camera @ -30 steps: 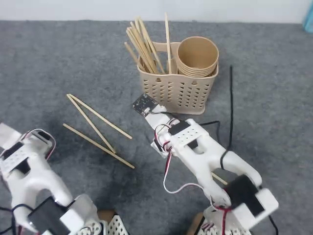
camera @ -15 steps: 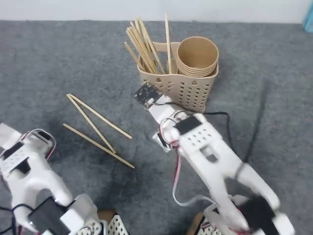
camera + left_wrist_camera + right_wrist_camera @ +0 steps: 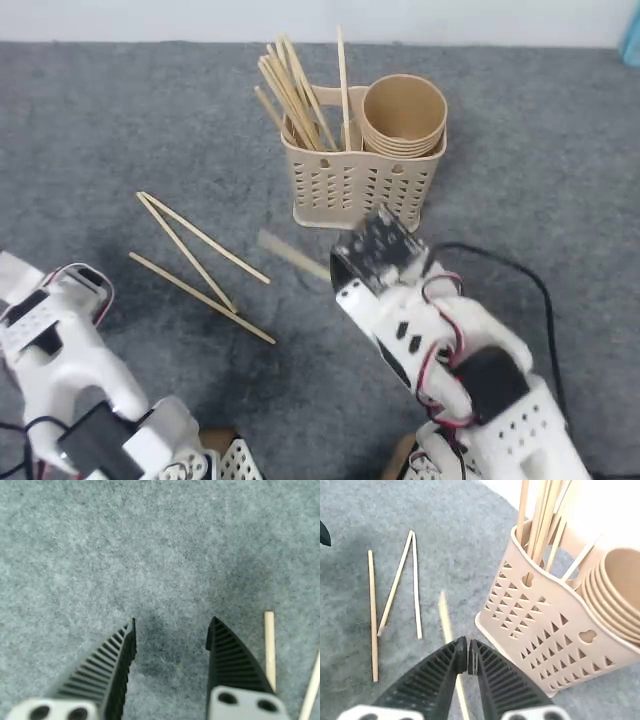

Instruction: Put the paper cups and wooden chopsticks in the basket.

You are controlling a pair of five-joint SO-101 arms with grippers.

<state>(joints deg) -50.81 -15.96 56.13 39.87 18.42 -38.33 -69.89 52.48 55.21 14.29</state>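
A: Chopstick by the right tool, where?
B: Just in front of the basket (image 3: 350, 190), near its wall. It's blurred, but looks lifted off the counter (image 3: 110, 130). Right tool (image 3: 468, 651) is shut on nothing, jaws almost touching.
A: Step?
B: Dropping it in the basket, I'd say. Raise it first, since it looks lower than the rim. Tip it upright and aim for the compartment with the standing chopsticks (image 3: 295, 90), not the paper cups (image 3: 404, 112) side. Most of the visible length pokes out one side of the tool, so that end could catch the wall. Go slow and release once the tip is inside.
A: Left tool (image 3: 173, 622)?
B: Jaws apart, nothing between them, over bare counter. Three loose chopsticks (image 3: 200, 297) lie near it, well apart from the basket.
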